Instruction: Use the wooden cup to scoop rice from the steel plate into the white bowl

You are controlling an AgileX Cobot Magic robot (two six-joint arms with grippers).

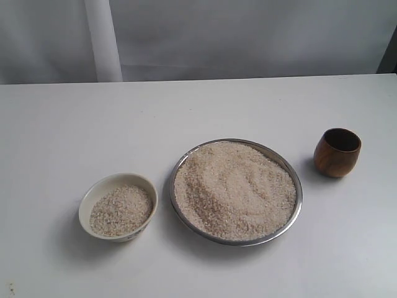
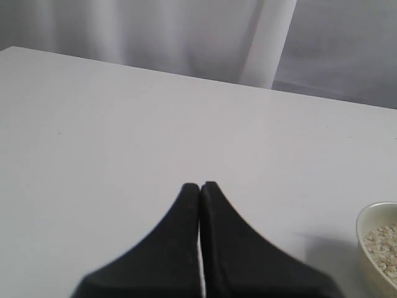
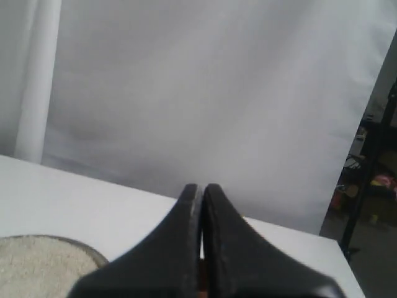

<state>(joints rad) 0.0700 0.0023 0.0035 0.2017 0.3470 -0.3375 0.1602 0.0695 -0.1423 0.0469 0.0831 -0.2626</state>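
On the desk point(image 1: 62, 124), the plate point(image 1: 300, 198) is heaped with rice point(image 1: 234, 189). The bowl point(image 1: 118, 177), partly filled, is set just left of the plate, the cup point(image 1: 337, 158) upright to its right. The left pincer point(image 2: 200, 185) and right pincer point(image 3: 200, 186) are pressed shut, nothing held

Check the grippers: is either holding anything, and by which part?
Nothing is held. The left gripper and right gripper are both shut with nothing between the fingers. The wooden cup stands free on the table.
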